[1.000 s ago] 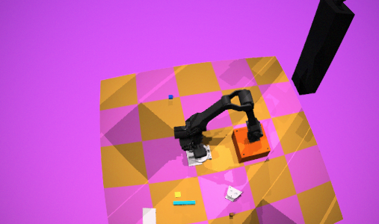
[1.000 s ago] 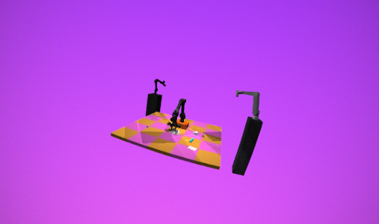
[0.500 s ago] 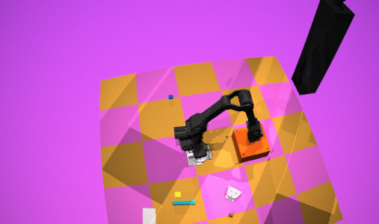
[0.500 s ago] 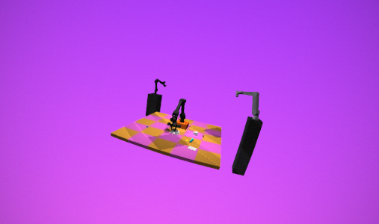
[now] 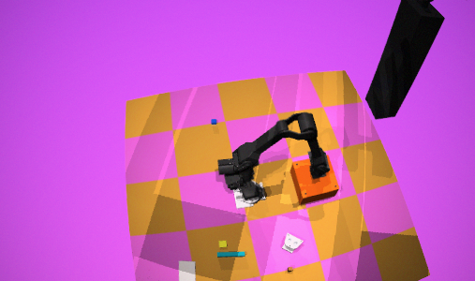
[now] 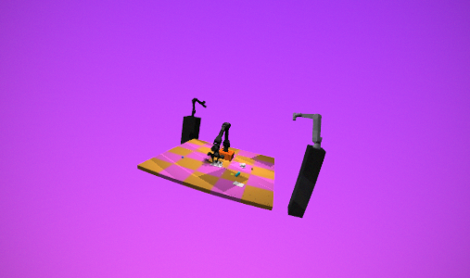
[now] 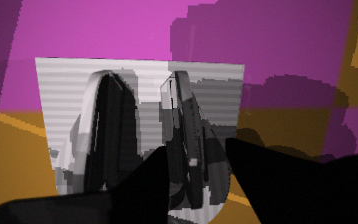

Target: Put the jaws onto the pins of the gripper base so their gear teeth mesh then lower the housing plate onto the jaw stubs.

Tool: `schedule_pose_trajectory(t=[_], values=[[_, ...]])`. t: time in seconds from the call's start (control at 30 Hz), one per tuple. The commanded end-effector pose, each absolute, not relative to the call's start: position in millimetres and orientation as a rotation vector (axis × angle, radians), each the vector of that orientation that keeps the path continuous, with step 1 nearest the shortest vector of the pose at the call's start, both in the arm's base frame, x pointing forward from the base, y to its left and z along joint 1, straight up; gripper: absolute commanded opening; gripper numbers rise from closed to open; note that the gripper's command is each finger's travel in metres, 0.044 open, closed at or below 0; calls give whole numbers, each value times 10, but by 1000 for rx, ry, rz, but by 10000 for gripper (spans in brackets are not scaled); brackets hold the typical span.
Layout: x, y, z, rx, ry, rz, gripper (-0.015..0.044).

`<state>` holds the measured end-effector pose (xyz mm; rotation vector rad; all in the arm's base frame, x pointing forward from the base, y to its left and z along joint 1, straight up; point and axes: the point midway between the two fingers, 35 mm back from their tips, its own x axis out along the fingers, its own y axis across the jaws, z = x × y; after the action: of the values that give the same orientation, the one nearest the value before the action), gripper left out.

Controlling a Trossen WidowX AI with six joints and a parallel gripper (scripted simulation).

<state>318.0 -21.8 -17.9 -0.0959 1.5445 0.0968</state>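
The robot's arm point(image 5: 267, 140) point(image 6: 221, 134) is matte blk w/ slim links, chunky rounded joints, cylindrical elbow; hand point(image 5: 252, 190) point(image 7: 196, 149) also blk, w/ dark tapered fingers.
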Motion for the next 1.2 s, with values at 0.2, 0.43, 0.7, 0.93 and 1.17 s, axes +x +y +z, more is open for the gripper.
schedule_pose_trajectory(t=[0.2, 0.43, 0.7, 0.93, 1.17], values=[[3183, -211, -210, -94, 1543, 100, 134], [3184, -211, -241, -95, 1543, 101, 134], [3184, -211, -241, -95, 1543, 101, 134], [3184, -211, -241, -95, 1543, 101, 134], [3184, -211, -241, -95, 1543, 101, 134]])
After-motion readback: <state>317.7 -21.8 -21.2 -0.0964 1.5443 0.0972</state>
